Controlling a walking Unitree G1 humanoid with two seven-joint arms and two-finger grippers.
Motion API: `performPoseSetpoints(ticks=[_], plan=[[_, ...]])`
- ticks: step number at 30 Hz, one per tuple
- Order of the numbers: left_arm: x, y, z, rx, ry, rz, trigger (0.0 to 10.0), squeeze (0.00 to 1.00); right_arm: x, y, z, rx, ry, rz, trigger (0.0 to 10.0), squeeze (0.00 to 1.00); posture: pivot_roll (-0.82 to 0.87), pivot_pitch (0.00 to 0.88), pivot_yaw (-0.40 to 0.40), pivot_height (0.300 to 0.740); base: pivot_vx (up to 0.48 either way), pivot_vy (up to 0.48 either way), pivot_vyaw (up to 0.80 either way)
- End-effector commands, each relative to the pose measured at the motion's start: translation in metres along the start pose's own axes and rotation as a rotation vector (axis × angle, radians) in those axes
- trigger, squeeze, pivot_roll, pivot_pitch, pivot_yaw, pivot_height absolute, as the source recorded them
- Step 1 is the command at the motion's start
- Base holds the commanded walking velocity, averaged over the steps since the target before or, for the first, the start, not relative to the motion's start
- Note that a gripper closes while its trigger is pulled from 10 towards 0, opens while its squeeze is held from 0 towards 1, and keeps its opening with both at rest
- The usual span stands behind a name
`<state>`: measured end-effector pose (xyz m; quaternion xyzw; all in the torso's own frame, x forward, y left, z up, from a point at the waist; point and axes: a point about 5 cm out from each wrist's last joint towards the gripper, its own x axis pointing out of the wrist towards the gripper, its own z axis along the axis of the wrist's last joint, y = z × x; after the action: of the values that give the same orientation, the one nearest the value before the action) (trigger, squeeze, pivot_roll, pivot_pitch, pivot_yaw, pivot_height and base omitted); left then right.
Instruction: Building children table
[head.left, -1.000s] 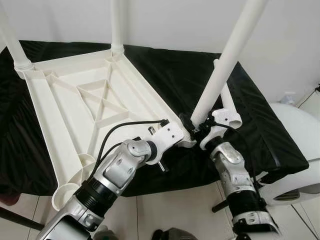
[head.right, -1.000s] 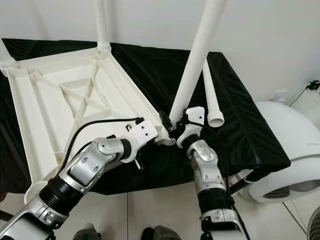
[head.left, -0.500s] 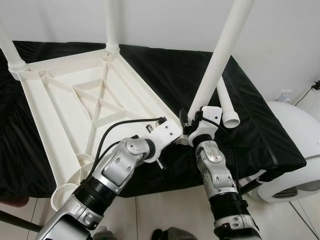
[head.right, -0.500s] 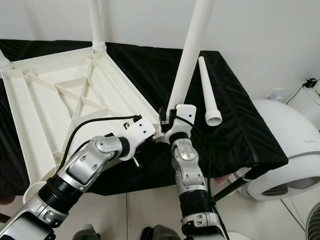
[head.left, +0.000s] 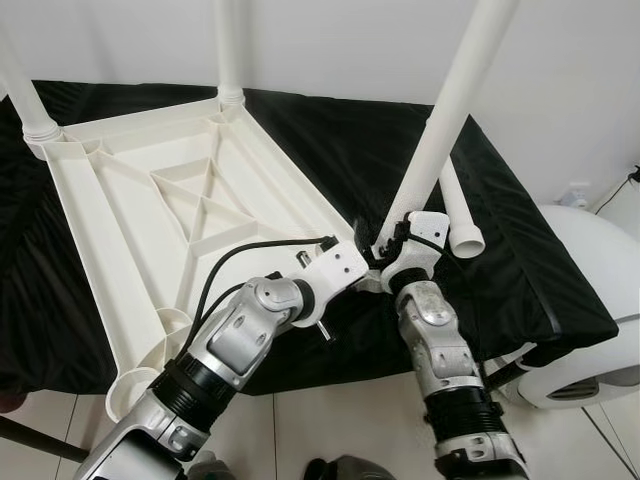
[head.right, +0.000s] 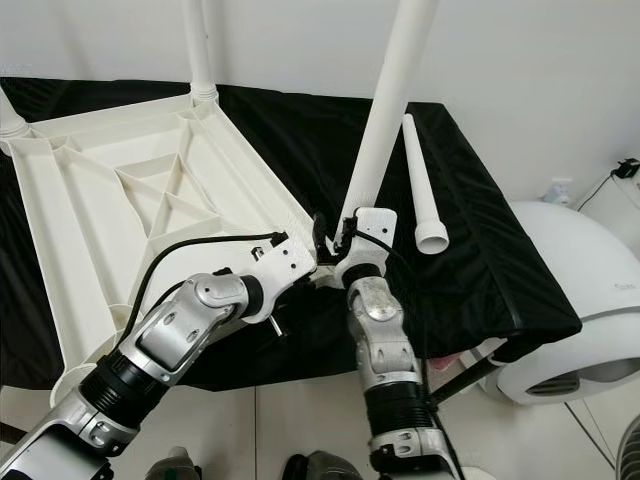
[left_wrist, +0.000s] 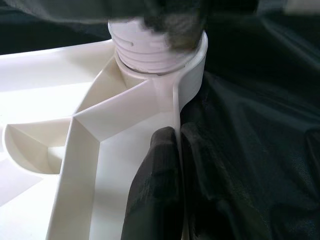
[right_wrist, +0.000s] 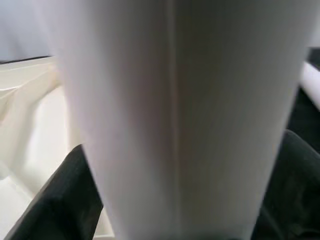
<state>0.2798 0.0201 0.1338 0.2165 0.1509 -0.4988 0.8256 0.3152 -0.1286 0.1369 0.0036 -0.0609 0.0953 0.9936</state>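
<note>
No legible text, labels, brand marks, numbers or signs in any view.

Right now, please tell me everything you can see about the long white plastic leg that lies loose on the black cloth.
The loose white plastic leg is a smooth tapered tube, thin at the far end and widening to a ringed open end nearest the robot. It lies flat on the black cloth, beside the upside-down white tabletop, just right of the leg that the right gripper grips. No gripper touches it.
</note>
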Motion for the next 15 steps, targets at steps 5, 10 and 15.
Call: performPoseSetpoints(ticks=[5,10,15], plan=[[0.002,-0.009,0.015,0.036,-0.062,-0.056,10.0,0.00,-0.003,-0.016,0.000,0.020,-0.013,0.192,10.0,0.00,0.04,0.003,-0.115,0.740,0.000,0.000,0.00],[0.001,-0.009,0.014,0.034,-0.059,-0.054,10.0,0.00,-0.006,-0.034,0.004,0.000,0.001,0.375,10.0,0.00,0.04,0.005,-0.116,0.740,0.000,0.000,0.00],[0.001,-0.009,0.015,0.033,-0.060,-0.055,10.0,0.00,-0.007,-0.050,0.008,-0.005,0.015,0.518,10.0,0.00,0.04,0.004,-0.110,0.740,0.000,0.000,0.00]])
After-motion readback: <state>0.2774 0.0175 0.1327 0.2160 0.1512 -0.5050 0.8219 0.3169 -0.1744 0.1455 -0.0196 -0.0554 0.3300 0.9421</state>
